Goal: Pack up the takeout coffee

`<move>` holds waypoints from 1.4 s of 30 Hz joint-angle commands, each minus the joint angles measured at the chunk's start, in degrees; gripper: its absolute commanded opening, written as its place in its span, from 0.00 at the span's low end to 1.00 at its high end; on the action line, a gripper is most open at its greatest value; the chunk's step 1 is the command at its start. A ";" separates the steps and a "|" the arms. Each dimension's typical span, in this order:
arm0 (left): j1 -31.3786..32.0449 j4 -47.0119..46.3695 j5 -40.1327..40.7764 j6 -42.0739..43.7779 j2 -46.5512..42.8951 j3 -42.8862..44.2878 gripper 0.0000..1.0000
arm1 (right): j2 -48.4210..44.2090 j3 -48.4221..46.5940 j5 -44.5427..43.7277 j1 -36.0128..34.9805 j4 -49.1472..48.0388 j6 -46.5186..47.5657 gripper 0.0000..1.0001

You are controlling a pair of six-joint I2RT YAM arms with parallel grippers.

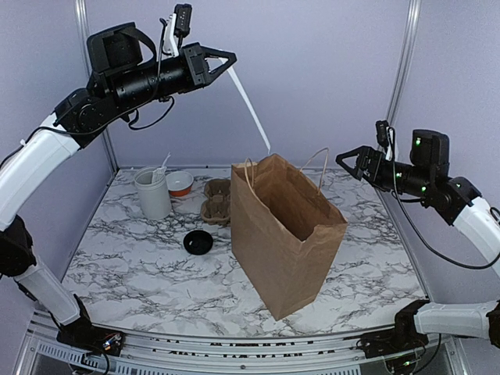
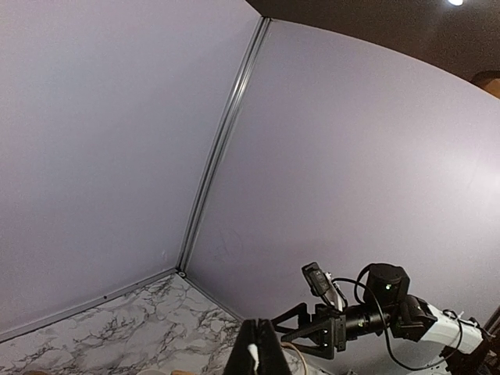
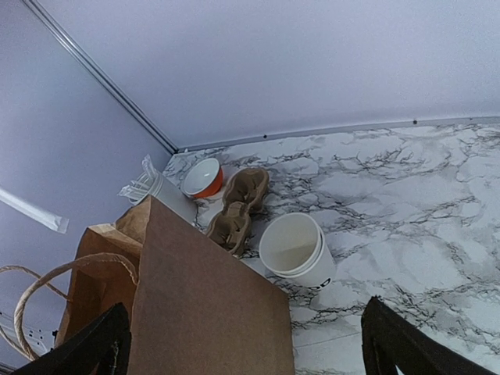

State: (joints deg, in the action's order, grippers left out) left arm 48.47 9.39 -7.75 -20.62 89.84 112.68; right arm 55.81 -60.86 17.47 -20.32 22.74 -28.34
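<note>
The left gripper [image 1: 229, 62] hangs high, its jaws pressed together on the top end of a paper-wrapped straw [image 1: 250, 109]. The straw slants down ahead of them, and its free tip sits just above the far rim of the brown paper bag [image 1: 281, 250]. The right gripper [image 1: 349, 159] hovers beside the bag's mouth, jaws spread with nothing between them. The takeout coffee shows in no view. It may stand inside the bag, whose floor is out of sight, but that cannot be told.

The straw is pinched at one end only, so it can swing or slip. Let go from here, its tip could catch the rim or a handle [image 1: 322, 170] and drop outside. A nudge from the right jaws could tip the light bag onto the lidless white cup [image 3: 295, 250] and the cardboard cup carrier [image 1: 217, 201] beyond it.

Below and ahead of the left jaws the bag's mouth gapes wide — the easiest way in. The flat black lid [image 1: 198, 241] lies well below the left jaws and far across the bag from the right ones. The right jaws have free air above them, with the side wall close on their outer side.
</note>
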 commanded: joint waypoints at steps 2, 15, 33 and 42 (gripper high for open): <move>3.16 -2.91 -1.13 0.59 1.02 0.12 0.00 | -1.16 0.41 -0.69 0.49 -1.14 -0.24 1.00; 5.69 0.15 3.83 3.55 3.94 -4.65 0.00 | -0.96 0.97 -0.49 0.46 -1.63 -0.52 1.00; 6.46 4.24 9.04 8.41 6.36 -8.36 0.00 | -0.26 1.09 -0.21 0.46 -1.82 -0.75 1.00; 6.41 4.68 9.66 8.79 6.91 -9.32 0.12 | -0.48 1.76 -0.30 0.45 -2.00 -1.02 1.00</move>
State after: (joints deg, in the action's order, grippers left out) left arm 54.57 13.61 0.97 -12.56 96.42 103.63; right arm 55.55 -59.29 17.47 -20.32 22.59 -28.73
